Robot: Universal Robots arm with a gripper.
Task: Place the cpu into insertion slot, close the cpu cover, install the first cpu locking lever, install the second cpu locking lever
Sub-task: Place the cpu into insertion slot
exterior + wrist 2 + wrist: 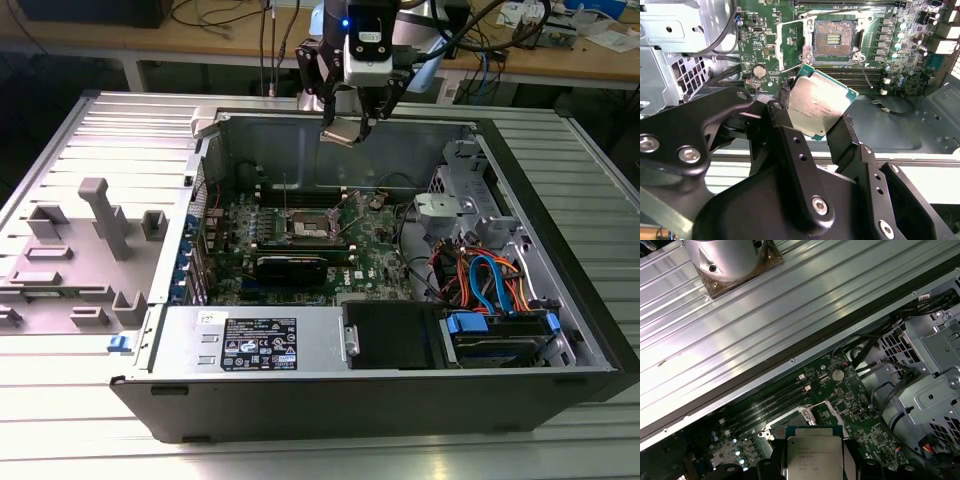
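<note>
over the open case (350,412), end effector (346,126) grips the cpu (821,102).

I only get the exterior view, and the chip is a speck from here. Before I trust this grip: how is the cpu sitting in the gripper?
Observer: In the second wrist view the cpu is pinched on two opposite sides by the gripper, with its metal top facing the camera.
Operator: And where it's headed, is anything in there?
Observer: No. In the second wrist view the insertion slot is bare, with its contact field exposed.
</note>
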